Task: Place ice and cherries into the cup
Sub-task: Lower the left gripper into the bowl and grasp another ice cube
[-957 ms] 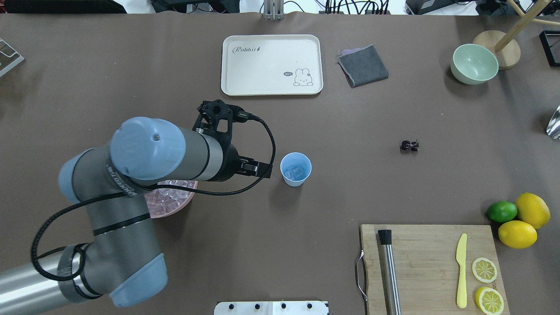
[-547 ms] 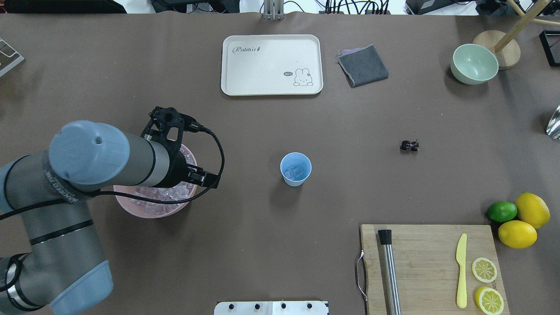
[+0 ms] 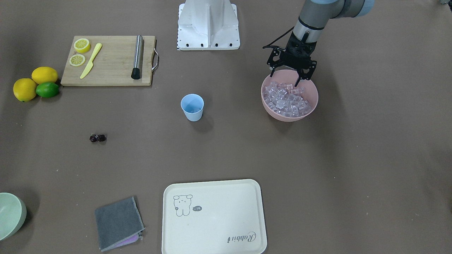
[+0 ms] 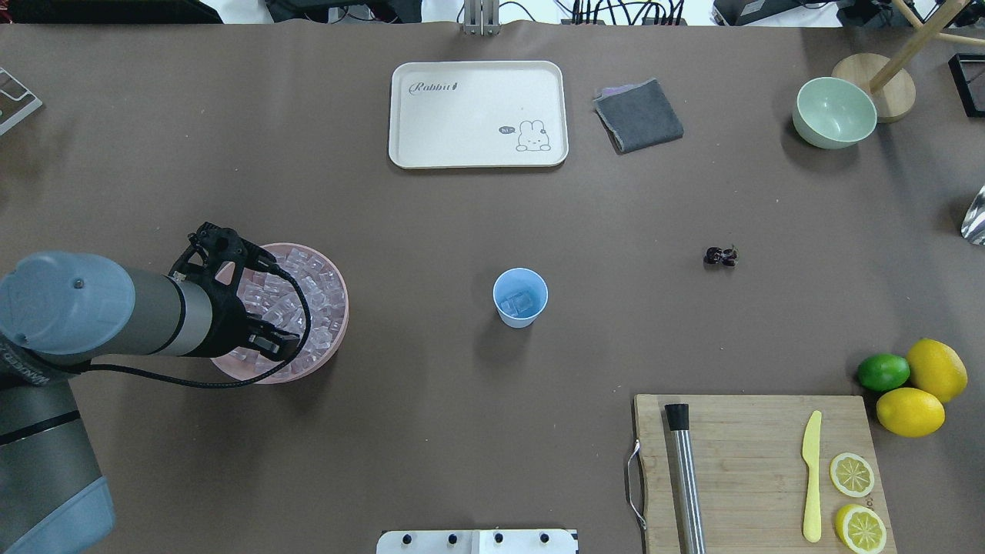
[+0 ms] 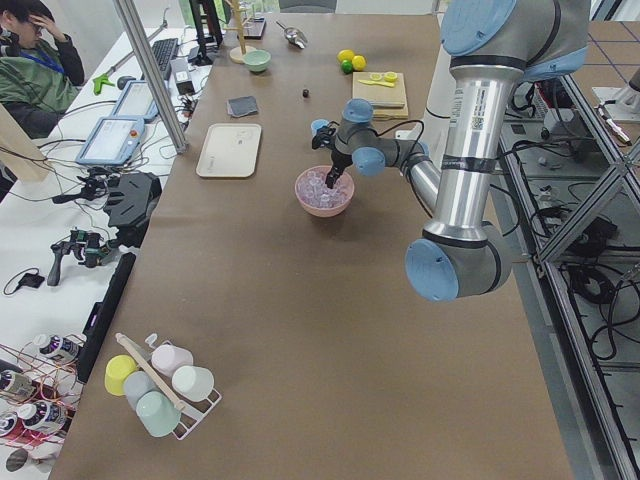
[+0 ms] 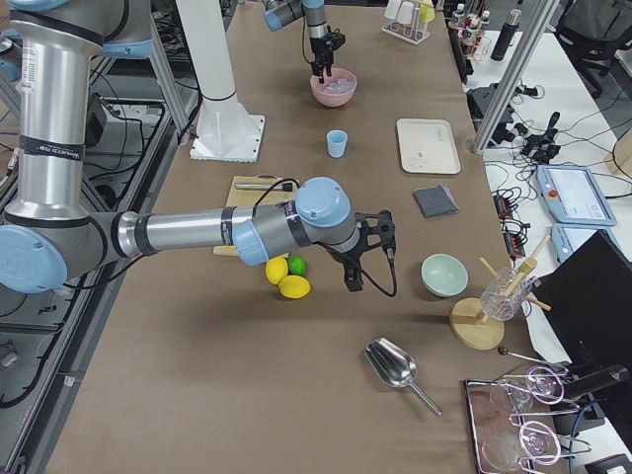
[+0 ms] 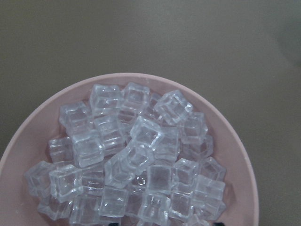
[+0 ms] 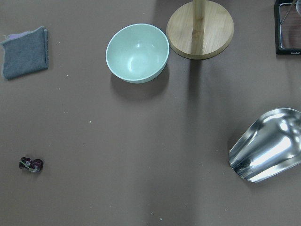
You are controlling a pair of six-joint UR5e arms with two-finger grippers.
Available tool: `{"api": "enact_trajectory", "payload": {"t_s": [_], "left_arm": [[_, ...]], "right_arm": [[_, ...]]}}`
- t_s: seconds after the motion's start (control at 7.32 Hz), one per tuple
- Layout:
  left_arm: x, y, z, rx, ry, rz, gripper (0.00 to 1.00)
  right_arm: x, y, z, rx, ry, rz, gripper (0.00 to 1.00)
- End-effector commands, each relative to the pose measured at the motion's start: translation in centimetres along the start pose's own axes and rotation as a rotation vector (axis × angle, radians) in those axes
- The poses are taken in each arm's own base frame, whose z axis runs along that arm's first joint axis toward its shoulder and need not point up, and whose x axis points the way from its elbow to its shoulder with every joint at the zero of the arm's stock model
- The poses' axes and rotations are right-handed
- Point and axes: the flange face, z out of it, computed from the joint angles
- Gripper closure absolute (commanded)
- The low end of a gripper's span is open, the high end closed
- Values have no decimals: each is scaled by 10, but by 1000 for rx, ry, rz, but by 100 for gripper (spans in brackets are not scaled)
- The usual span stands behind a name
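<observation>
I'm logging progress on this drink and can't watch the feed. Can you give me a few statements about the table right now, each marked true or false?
1. The cup holds some ice. True.
2. The cherries are in the cup. False: they lie on the table, well apart from it.
3. The left gripper hangs over the pink bowl of ice with its jaws open. True.
4. The yellow knife lies on the tray. False: it lies on the cutting board, beside the lemon slices.
</observation>
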Motion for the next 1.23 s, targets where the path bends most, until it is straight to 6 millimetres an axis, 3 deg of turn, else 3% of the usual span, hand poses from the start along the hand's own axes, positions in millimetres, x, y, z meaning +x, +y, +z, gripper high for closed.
{"api": "enact_trajectory", "payload": {"t_s": [0.0,0.27,0.68,0.82,0.96,1.09], "left_arm": [[-3,3,19,-12,-10,-3,57],[-5,1,38,-7,-3,0,57],[-5,1,41,-11,-5,-1,57],[-5,1,40,-11,-3,0,67],[-5,1,40,-11,-3,0,87],[-4,1,38,-8,0,1,100]], "right_arm": [[0,1,0,-1,0,1,0],[0,1,0,1,1,0,0],[0,1,0,1,1,1,0],[0,0,0,1,1,3,0],[-1,0,-1,2,1,2,0],[-1,0,-1,1,0,1,0]]}}
